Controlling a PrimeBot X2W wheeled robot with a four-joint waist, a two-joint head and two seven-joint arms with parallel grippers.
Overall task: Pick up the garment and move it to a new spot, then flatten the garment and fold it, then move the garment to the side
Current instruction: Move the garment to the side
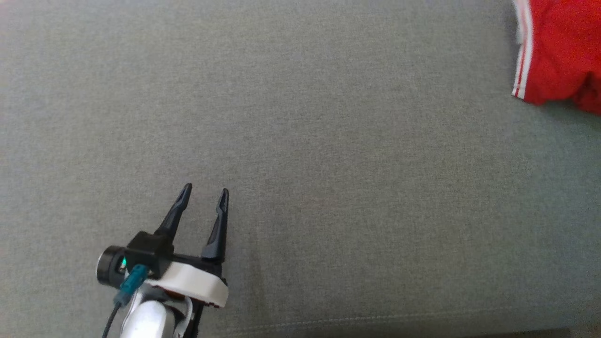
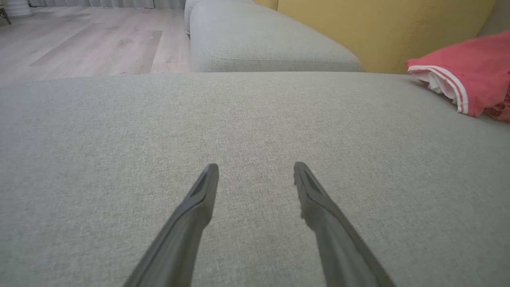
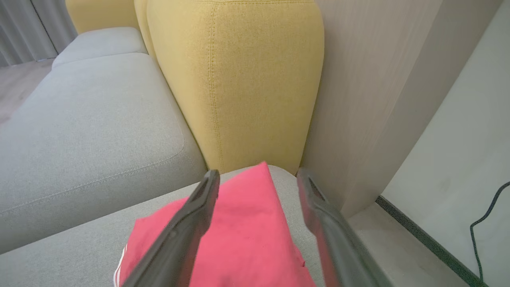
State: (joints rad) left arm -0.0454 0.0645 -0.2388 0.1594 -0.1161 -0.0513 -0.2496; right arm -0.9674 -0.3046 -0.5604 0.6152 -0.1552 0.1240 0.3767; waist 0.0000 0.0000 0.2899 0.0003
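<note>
Sofa seat (image 1: pixel 328 141), grey and woven, carries everything in the head view. At the lower left of that frame the left gripper (image 1: pixel 206 188) hangs over bare fabric, its two dark fingers parted in a narrow V with nothing between them. Well away, in the upper right corner, lies the garment (image 1: pixel 558 51). It is red with white stripes along one hem, bunched rather than flat, and cut off by the frame edge.

In the left wrist view, pale wood floor (image 2: pixel 79 40) shows at the upper left. A second grey cushion (image 2: pixel 259 44) sits at top centre, and a yellow backrest (image 2: pixel 378 28) stands to its right. The same gripper's fingers rise from the bottom edge, apart and empty. The garment rests on the seat at the right edge, by the backrest.

In the right wrist view the grey cushion runs down the left side and the backrest stands at centre. Below it the right gripper (image 3: pixel 258 172) is spread wide above the garment, one finger crossing the red cloth and the other along its right side. It grips nothing, and I cannot tell whether the fingers touch the cloth. A pale wall (image 3: pixel 358 99) stands to the right, and a dark cable (image 3: pixel 484 223) trails at the lower right.
</note>
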